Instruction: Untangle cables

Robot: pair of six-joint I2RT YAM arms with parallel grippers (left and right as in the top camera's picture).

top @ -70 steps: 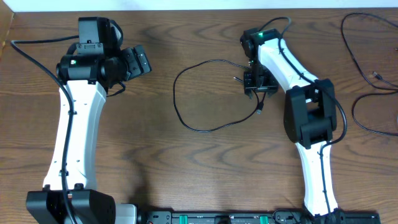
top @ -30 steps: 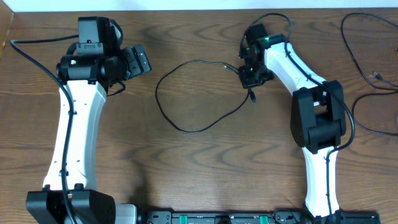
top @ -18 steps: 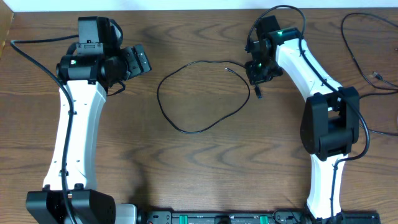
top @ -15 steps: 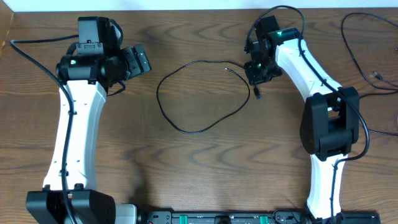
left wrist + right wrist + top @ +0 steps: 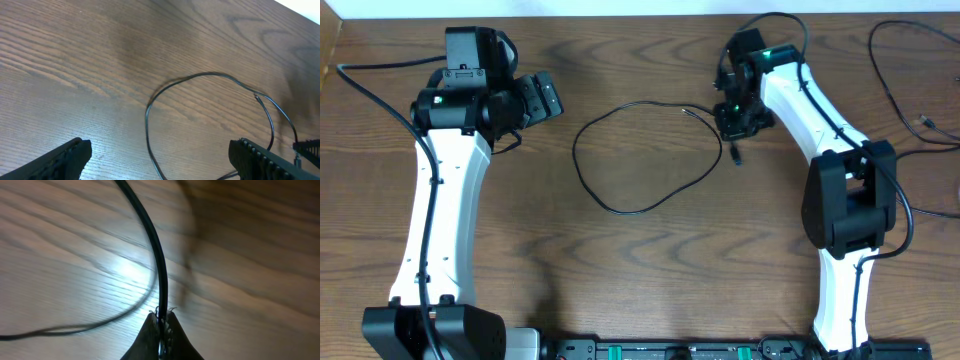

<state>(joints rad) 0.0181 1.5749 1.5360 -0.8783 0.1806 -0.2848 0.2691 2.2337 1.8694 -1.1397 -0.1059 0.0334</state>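
Fingertips [image 5: 149, 332] of the right gripper [image 5: 161, 326] are seen pressed together on a thin black cable [image 5: 159, 275], which is pinched between them and curves away from the tips across the wrist view. From overhead, this gripper is found at the upper middle-right of the wooden table [image 5: 650, 270]. A short tail of the cable and its small plug end [image 5: 735, 156] show just below the tips. The rest of the cable is laid out on the wood as one wide open loop to the left of the gripper, between the two arms (a single strand all the way round). Its other end [image 5: 686, 109] is left free near the top of the loop, close to the right gripper but apart from it. The left gripper [image 5: 161, 150] is held over the table at the upper left, with its fingers [image 5: 65, 157] spread wide and empty. The loop is seen beyond them in the left wrist view, untouched. Two further thin black cords are laid near the right edge of the table, well apart from the loop. One [image 5: 886, 78] curves down from the top edge, and the other [image 5: 889, 182] is bowed in from the side.
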